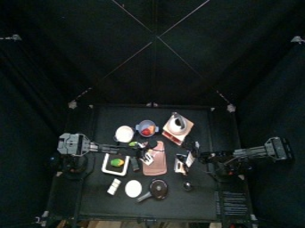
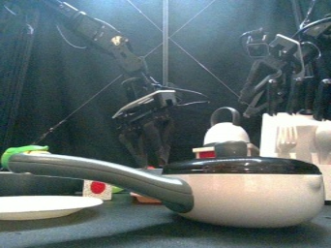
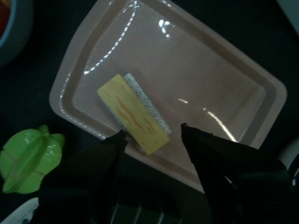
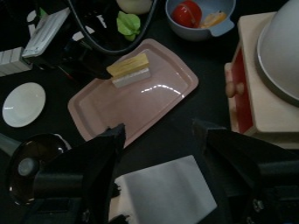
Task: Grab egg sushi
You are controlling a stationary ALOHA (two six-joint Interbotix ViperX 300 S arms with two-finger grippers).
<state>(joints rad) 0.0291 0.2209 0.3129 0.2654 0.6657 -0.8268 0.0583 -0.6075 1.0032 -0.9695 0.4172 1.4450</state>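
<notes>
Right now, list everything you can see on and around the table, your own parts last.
egg sushi: one, yellow on white rice, lying on the pink tray.
pink tray: one, pink, mid-table.
green toy: one, bright green, beside the tray.
blue bowl: one, blue, holding red and orange pieces, beyond the tray.
white plate: one, white, near the tray's end.
white pan: one, white with grey handle and dark lid, at the front edge.
white kettle: one, white, on a beige board.
white utensil holder: one, white, below the right claw.
left claw: black, open, over the egg sushi.
right claw: black, open, apart from the tray.
</notes>
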